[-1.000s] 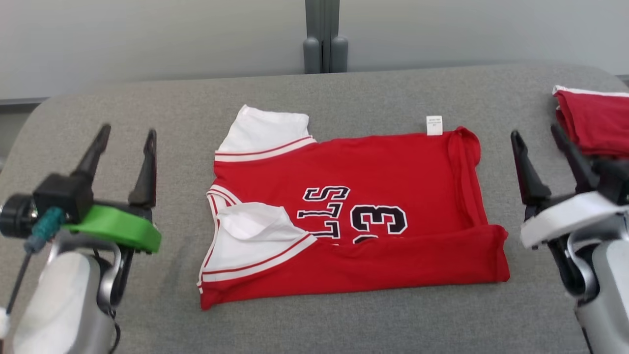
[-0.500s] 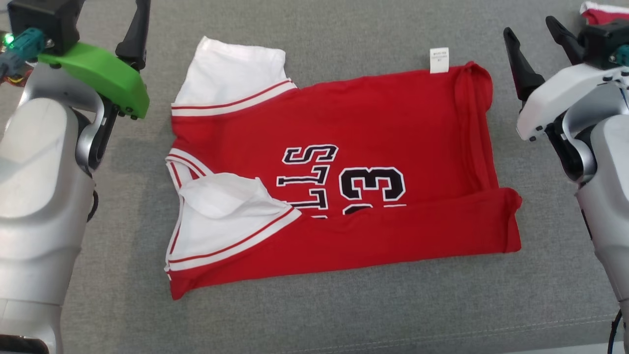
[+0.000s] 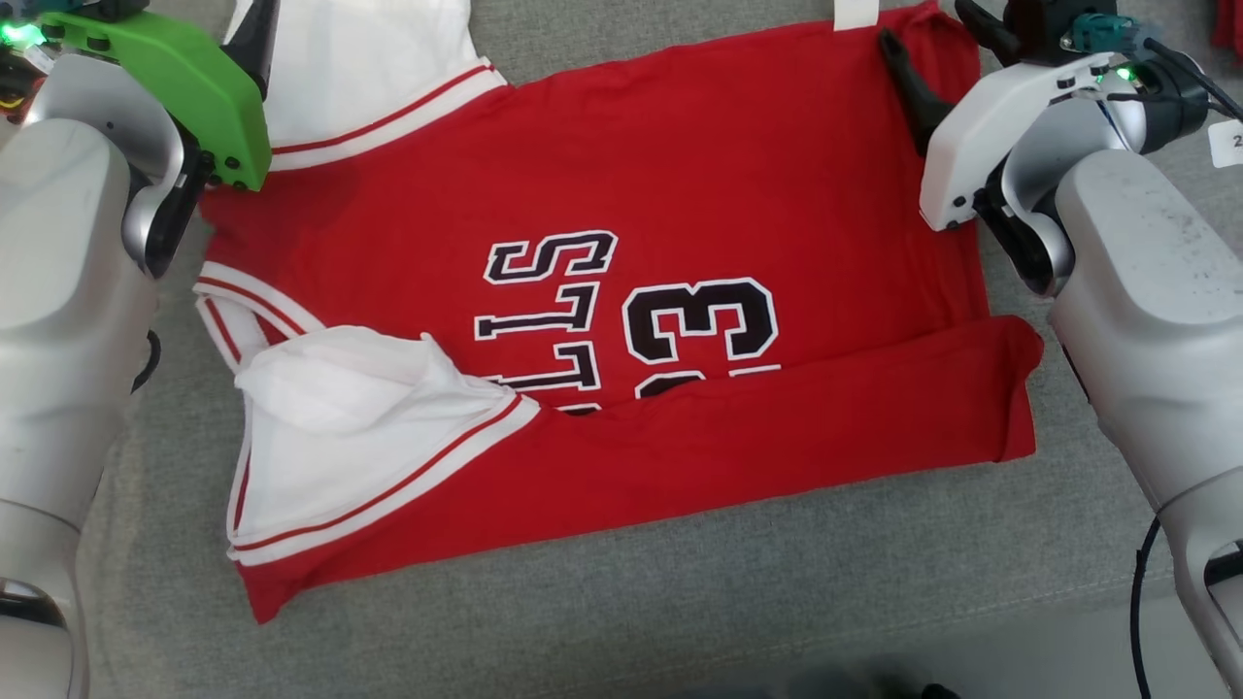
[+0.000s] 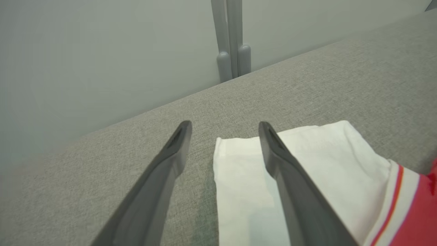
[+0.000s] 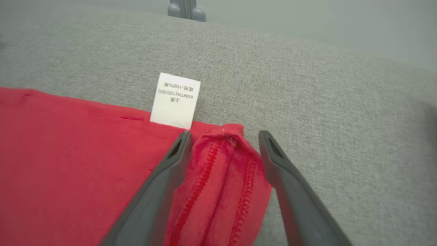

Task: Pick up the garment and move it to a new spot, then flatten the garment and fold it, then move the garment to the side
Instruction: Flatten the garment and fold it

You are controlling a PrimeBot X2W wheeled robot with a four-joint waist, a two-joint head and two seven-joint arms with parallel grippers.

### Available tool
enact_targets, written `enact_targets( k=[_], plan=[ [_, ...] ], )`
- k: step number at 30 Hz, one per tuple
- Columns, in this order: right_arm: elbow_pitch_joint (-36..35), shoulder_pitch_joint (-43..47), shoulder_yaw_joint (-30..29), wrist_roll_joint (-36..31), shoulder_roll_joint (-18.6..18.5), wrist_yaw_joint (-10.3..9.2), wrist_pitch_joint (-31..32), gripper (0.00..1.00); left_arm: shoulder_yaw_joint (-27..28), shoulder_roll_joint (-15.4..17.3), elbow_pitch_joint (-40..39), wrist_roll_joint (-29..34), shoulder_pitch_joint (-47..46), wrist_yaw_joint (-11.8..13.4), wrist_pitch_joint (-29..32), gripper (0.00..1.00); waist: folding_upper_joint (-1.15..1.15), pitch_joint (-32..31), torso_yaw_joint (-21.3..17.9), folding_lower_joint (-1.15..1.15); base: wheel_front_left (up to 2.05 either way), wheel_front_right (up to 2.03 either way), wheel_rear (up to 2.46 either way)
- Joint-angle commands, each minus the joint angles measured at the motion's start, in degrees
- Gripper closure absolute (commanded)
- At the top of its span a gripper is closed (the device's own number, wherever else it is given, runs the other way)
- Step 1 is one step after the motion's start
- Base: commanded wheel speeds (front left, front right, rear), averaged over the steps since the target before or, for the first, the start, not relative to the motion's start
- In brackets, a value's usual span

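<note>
Red jersey [image 3: 602, 291], white sleeves with red piping: it is lying flat across the middle of the grey pad [image 3: 680, 592], neck end toward the robot's left.

Progress: placing and flattening are looking done. Folding is looking under way. The near long edge is lying turned up over the lower part of the print, and the near sleeve [image 3: 369, 437] is sitting folded inward. The far edge is not yet folded. The move to the side is not yet done.

Left gripper [image 4: 223, 128]: it is standing wide open and holding nothing, one finger over the far sleeve [image 4: 324, 171], the other over bare pad.

Right gripper [image 5: 223, 136]: it is standing wide open and holding nothing, straddling the jersey's far right hem corner, just beside the label [image 5: 175, 101].

Writing:
- Chest print, black outlined in white, is reading sideways as "LLS" and "3". The fold is hiding the rest.
- The label, white and upside down, is showing "60MTH(120/60)" and a line with "100%". Other characters are too small to read.
- A tag [image 3: 1226, 144] by the right arm is showing a "2", cut off at the frame edge.
</note>
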Motion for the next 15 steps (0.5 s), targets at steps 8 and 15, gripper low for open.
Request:
enact_targets(
  k=[8,15],
  plan=[
    [4.3,-4.72,4.28,3.55,1.15,-0.07,-3.16,0.0,-5.59,1.27,4.67,-5.08,-3.75,0.05,-0.73,0.0,0.0,3.14,-3.16,-0.01,0.0,0.0,0.0],
    [4.97,-6.41,7.63,6.85,1.23,-0.07,-5.64,0.0,-8.36,2.18,9.07,-7.4,-5.22,0.05,-1.31,0.0,0.0,3.43,-3.82,-0.01,0.0,0.0,0.0]
  ],
)
